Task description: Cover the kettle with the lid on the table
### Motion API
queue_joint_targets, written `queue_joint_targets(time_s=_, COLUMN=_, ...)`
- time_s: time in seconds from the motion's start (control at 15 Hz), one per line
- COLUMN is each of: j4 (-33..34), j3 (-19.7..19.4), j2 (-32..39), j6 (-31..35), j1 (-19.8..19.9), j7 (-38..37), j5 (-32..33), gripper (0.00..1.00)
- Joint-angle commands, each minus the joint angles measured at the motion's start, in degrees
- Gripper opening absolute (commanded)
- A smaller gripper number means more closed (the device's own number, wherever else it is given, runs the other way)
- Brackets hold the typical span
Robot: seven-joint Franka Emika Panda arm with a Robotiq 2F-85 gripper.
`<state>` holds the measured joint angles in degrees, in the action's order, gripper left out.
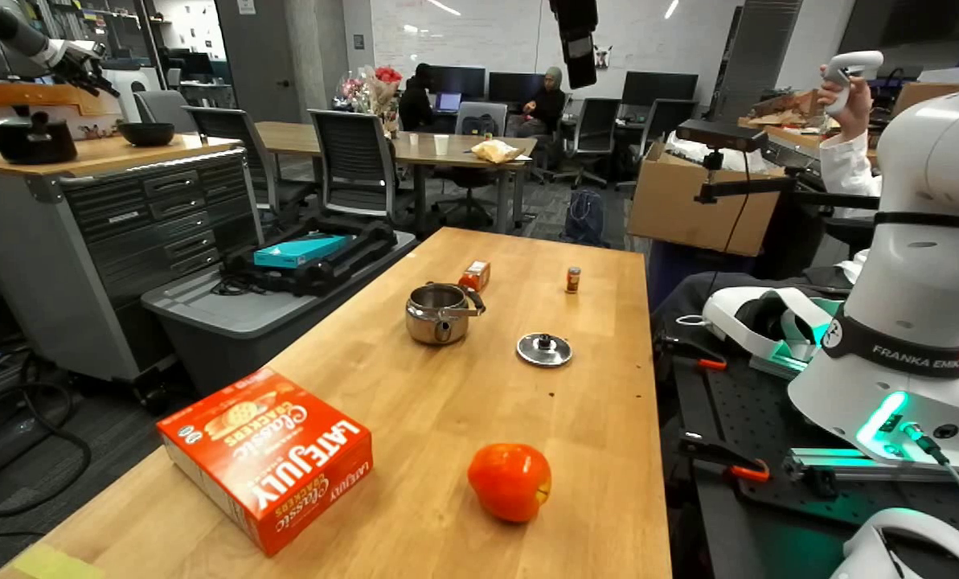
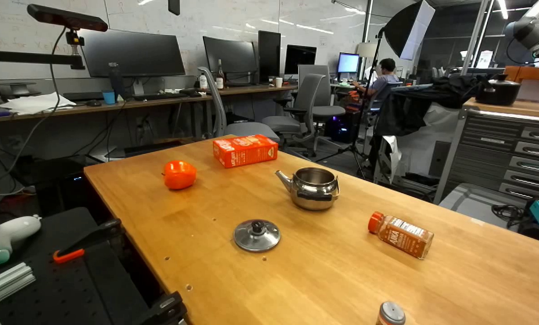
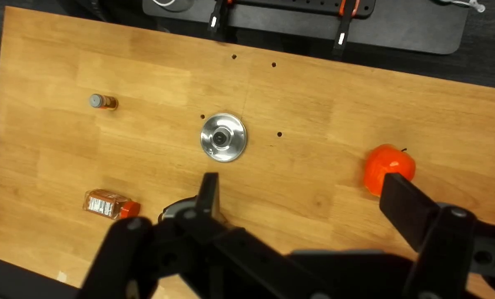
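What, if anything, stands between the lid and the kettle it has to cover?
Nothing visible: in both exterior views, only tabletop lies between the lid and the kettle. The kettle's handle leans out on the lid's side, leaving the top uncovered.

A red box (image 2: pixel 245 151) lies near a fruit (image 2: pixel 180 174); a red-capped bottle (image 2: pixel 404 235) lies on its side, a grey-capped jar (image 1: pixel 573 281) stands upright
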<state>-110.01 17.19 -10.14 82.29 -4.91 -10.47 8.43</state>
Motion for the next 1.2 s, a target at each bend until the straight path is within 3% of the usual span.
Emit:
queue_joint_targets(time_s=0.0, j4=-1.08, j3=-2.11, j2=-0.30, j6=2.81, j1=-1.78, j7=-1.72, j5=-0.06, gripper=1.00)
queue_joint_targets(time_s=0.6, j4=-10.97, j3=-5.99, j2=-2.14, j6=25.03, j1=-0.89, j7=-2.12, j5=-1.25, gripper=1.00)
queue_joint_targets(time_s=1.13, j4=-16.34, j3=-9.45, j2=-2.52, j6=30.92, j1=-0.20, j7=-0.33, j5=-4.24, gripper=1.00)
